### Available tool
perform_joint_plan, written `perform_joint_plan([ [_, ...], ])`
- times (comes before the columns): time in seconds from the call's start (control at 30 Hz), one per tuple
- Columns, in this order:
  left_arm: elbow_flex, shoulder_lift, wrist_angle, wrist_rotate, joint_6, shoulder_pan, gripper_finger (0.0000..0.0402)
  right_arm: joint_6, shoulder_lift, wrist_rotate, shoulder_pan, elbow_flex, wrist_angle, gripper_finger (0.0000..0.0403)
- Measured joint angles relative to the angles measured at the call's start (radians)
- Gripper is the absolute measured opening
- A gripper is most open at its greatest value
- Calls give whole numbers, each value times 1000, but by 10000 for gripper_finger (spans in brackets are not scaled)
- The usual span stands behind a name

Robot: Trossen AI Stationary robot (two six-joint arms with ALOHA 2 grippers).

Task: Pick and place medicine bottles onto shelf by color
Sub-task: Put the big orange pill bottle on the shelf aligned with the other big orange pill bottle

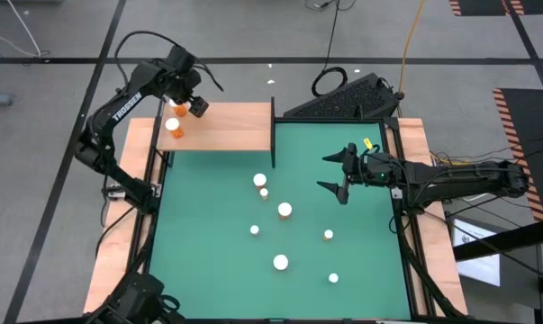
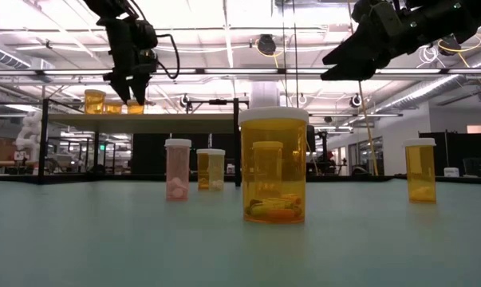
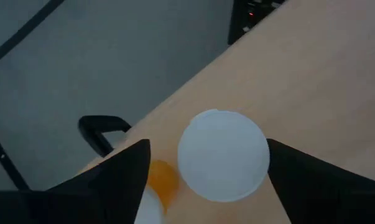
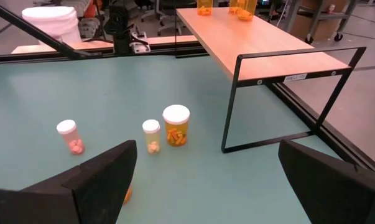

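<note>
Green mat (image 1: pixel 361 261) under ceiling lights; left gripper (image 1: pixel 186 105) apparently open over shelf (image 1: pixel 226 126); right gripper (image 1: pixel 341 175) open.

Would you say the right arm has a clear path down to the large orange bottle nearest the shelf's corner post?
Probably yes: the right end effector hangs open above the mat, nothing stands between it and that bottle, and only a small bottle stands close beside it.

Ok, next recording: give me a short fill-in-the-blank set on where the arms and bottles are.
1. The left gripper is above the ____, over a white-capped bottle.
2. The right gripper hangs over the green ____ with its jaws open.
3. The right gripper holds ____.

Missing words: shelf; mat; nothing
</note>
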Motion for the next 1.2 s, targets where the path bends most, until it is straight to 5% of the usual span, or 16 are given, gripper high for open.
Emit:
perform_joint_plan([
  [0.57,0,-283,108,-10,-15,-116,308,9,0,0,0,0,0,388],
  [1.07,0,-507,100,-14,-210,-622,308,131,21,-2,80,0,0,388],
  [1.2,-41,-507,109,-96,-261,-769,308,123,82,1,133,0,18,388],
])
